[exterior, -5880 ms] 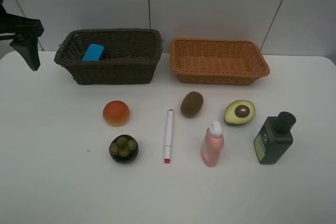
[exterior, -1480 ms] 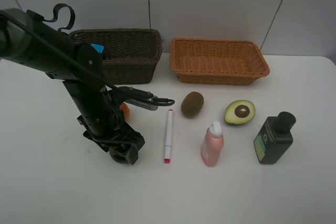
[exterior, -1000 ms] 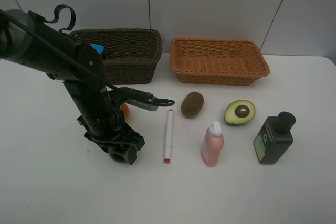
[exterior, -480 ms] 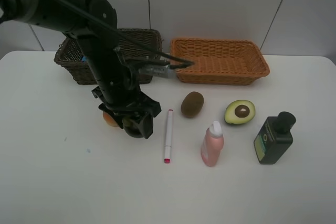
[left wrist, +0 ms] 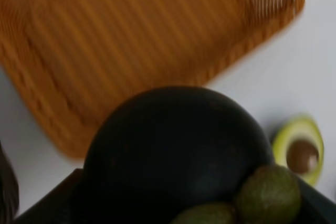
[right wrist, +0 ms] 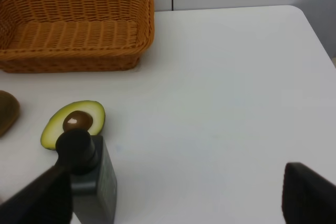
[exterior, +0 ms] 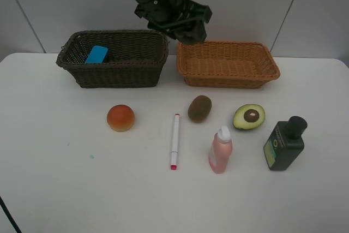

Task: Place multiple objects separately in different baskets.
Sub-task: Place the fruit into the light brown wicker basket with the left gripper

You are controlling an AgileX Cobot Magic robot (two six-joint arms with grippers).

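The left end effector (exterior: 190, 30), clamped on the mangosteen (left wrist: 178, 150), hangs above the orange basket (exterior: 229, 80), whose bed lies below and slightly right of it.

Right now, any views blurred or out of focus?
Left wrist: the orange basket is smeared, and the mangosteen close to the lens looks soft. Right wrist: scene sharp, only the right gripper's fingers at the frame edge are dark blurs. Exterior high: crisp, even light, soft shadows, no glare on the table.
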